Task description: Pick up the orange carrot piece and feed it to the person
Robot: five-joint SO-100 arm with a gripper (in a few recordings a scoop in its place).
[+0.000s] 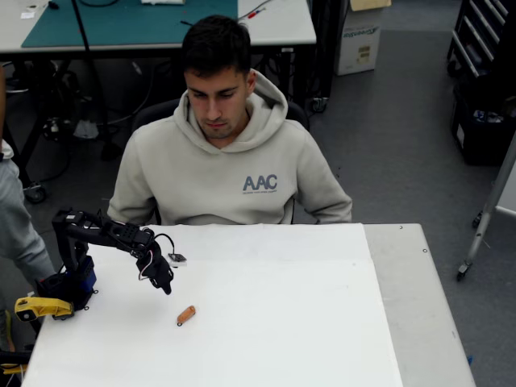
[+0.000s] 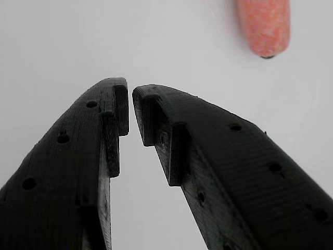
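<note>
Overhead view: the black two-finger claw (image 1: pixel 164 284) of the black arm hangs over the white table (image 1: pixel 322 322), its tips pointing down. The small orange stubby carrot piece (image 1: pixel 186 315) lies on the tabletop just beside the claw, toward the near edge and slightly right, apart from it. The seated person in a light beige hoodie (image 1: pixel 230 161) is beyond the claw, behind the table. Wrist view: the claw (image 2: pixel 130 112) is nearly closed, a narrow slit between its tips, holding nothing; the carrot piece (image 2: pixel 264 26) lies ahead and to the right.

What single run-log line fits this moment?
gripper: nearly shut, empty, above table | carrot piece: on table, ungrasped | person: seated behind table
</note>
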